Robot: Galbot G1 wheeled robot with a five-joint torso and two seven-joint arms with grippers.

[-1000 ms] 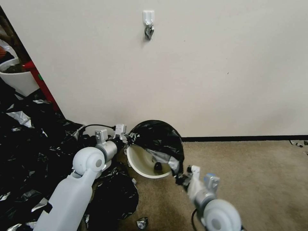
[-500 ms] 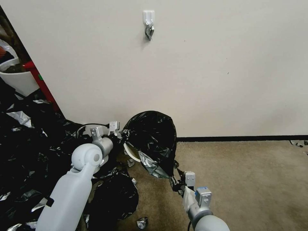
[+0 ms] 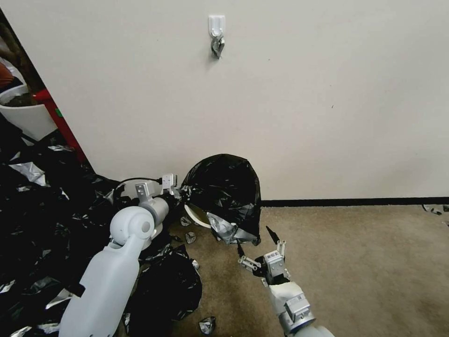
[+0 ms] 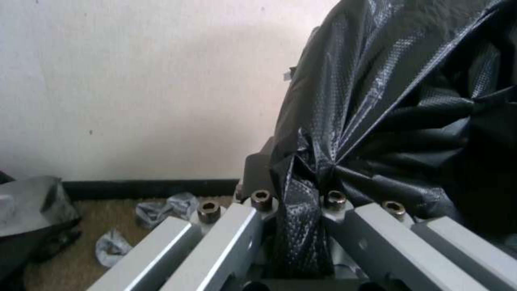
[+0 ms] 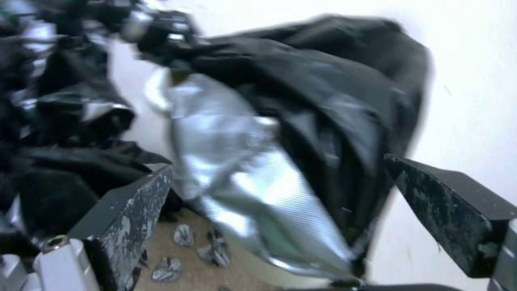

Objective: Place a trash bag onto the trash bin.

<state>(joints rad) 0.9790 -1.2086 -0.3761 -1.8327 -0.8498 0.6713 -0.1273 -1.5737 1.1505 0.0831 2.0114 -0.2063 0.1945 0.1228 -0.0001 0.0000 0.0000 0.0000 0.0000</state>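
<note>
The black trash bag (image 3: 227, 189) is draped over the trash bin, whose cream rim (image 3: 196, 216) shows as a sliver under the bag's left edge, by the wall. My left gripper (image 3: 181, 192) is at the bag's left side, shut on a gathered fold of the bag (image 4: 299, 226). My right gripper (image 3: 255, 239) hovers just in front of the bag over the carpet, open and holding nothing. In the right wrist view the bag (image 5: 301, 121) with its silvery flap hangs beyond the spread fingers (image 5: 124, 210), and the bin's rim (image 5: 156, 93) peeks out.
A big heap of black plastic sheeting (image 3: 42, 210) covers the floor on the left, with a white tub (image 3: 28, 119) behind it. Small silver-black scraps (image 3: 207, 324) lie on the carpet. A hook (image 3: 216, 28) is on the wall. Bare carpet (image 3: 355, 262) stretches right.
My right gripper let go of the bag, opened and drew back toward me. The bag has come down over the bin's mouth, which showed a second ago. The left gripper moved slightly, still gripping.
</note>
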